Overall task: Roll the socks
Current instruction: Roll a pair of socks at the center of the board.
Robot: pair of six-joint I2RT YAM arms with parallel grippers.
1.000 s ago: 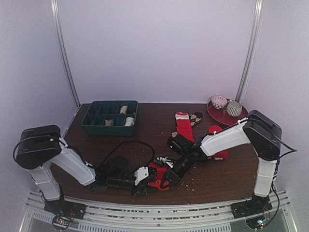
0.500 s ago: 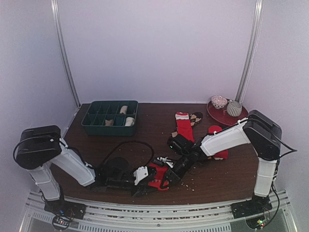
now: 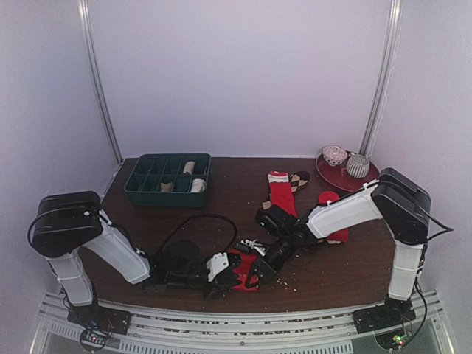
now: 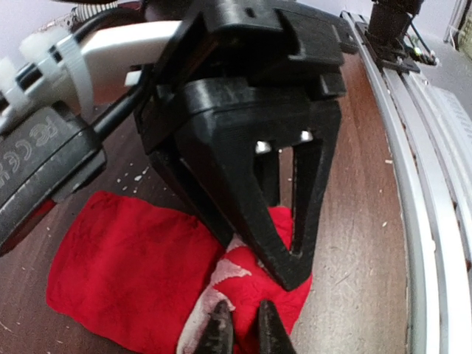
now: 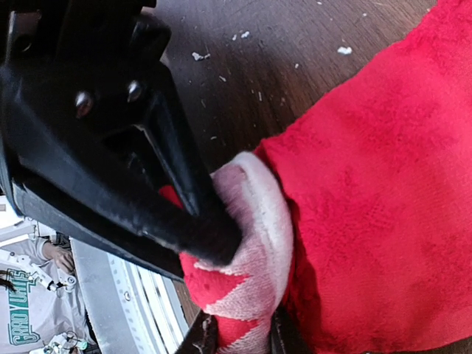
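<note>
A folded red sock with a cream zigzag end (image 3: 242, 270) lies near the table's front edge, between both grippers. My left gripper (image 3: 223, 274) is shut on its cream-patterned fold, as the left wrist view (image 4: 245, 326) shows. My right gripper (image 3: 256, 270) is shut on the same cream end in the right wrist view (image 5: 242, 336). The sock's red body spreads out beside it (image 5: 369, 221). The two grippers meet tip to tip. Another red sock with a white end (image 3: 280, 193), a brown diamond-patterned sock (image 3: 299, 179) and a red sock (image 3: 335, 219) lie farther back.
A dark green compartment tray (image 3: 134, 184) with rolled socks stands at the back left. A red plate (image 3: 333, 178) with a patterned bowl and a striped cup is at the back right. A black cable (image 3: 199, 218) loops on the table. White crumbs dot the wood near the front rail.
My left arm has shifted slightly to the right. Both grippers stay on the red sock, which has barely moved.
</note>
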